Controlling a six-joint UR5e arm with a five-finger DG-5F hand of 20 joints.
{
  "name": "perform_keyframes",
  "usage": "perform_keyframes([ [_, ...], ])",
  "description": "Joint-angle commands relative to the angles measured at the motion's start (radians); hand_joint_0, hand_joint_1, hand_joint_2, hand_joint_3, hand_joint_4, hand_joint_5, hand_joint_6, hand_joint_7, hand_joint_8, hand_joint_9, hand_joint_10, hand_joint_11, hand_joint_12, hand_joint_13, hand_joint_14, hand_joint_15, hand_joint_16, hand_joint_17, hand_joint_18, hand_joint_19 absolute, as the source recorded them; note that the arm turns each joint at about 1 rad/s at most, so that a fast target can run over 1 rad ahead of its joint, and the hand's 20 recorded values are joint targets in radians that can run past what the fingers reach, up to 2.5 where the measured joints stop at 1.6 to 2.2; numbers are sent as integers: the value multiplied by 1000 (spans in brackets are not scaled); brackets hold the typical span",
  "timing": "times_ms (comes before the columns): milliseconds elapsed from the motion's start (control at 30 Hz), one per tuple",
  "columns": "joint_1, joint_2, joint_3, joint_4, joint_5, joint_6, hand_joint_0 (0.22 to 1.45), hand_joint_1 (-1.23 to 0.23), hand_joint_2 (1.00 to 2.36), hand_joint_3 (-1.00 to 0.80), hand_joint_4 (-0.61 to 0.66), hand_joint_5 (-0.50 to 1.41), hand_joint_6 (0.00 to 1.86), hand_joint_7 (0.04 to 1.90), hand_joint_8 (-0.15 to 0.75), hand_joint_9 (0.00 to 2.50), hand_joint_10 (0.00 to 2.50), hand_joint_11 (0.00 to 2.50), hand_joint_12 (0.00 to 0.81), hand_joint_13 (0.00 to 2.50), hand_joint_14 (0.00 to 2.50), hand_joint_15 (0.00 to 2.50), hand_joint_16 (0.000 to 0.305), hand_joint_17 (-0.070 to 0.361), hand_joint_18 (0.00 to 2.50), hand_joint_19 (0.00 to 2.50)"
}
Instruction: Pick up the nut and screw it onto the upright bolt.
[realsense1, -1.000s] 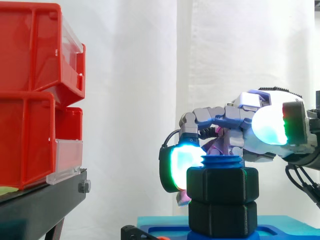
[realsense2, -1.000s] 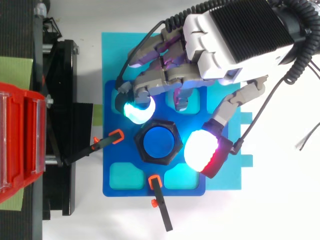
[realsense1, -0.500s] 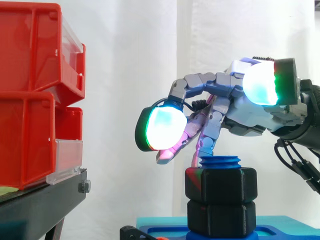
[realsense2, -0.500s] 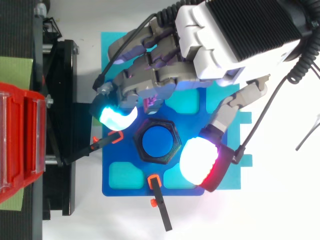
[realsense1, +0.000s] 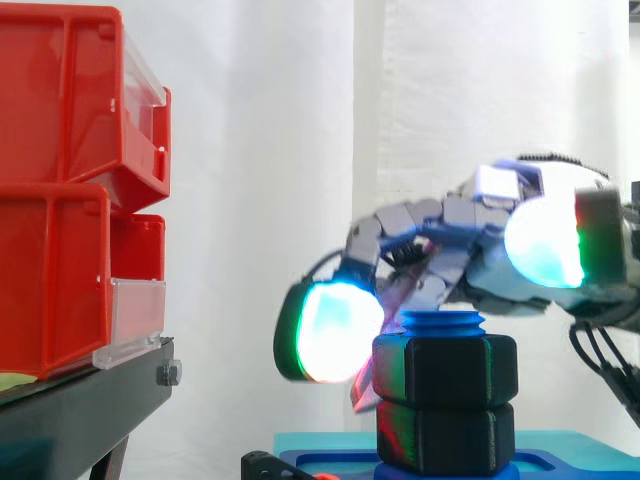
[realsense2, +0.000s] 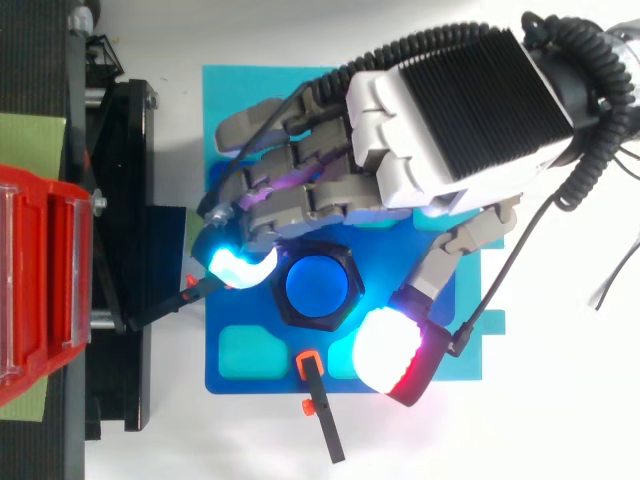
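Note:
A black hex nut sits threaded on the upright blue bolt, whose threaded top shows just above it. Under the nut is a second black hex piece. From above, the bolt's blue end lies inside the nut's black rim. My hand reaches in over the bolt from the right, open, with its fingers spread around the nut. One glowing fingertip hangs close by the nut's left side. The thumb pad stands off the nut's other side, higher than the nut's top.
The bolt stands on a blue base plate lying on a light cyan board. Two black clamps with orange tips hold the plate. Red bins on a black stand are to the left.
The hand lifted off the nut, swung its fingers up and left, then came back down. The lit fingertip now hangs lower, beside the nut's left side. The nut has not visibly moved.

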Motion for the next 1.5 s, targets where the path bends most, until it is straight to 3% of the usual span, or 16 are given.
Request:
perform_keyframes([
  [0,7,-1,-39,68,17,10,448,-234,1000,-500,204,-119,503,813,285,938,0,52,325,582,0,0,35,79,367,0],
  [233,7,1,-41,89,17,14,445,-246,1000,-500,190,-134,503,770,279,803,0,0,335,509,0,0,37,83,294,0],
  [567,6,1,-39,85,17,13,449,-252,1000,-500,221,-114,503,849,293,830,0,10,328,544,0,0,35,79,315,0],
  [1033,-3,1,-39,80,12,13,463,-269,1000,-500,198,-45,504,1198,305,934,0,69,312,614,0,0,31,71,392,0],
  [1467,-14,-1,-39,80,9,14,468,-272,1000,-500,171,-5,503,1370,303,995,0,84,302,655,0,0,30,67,420,0],
])
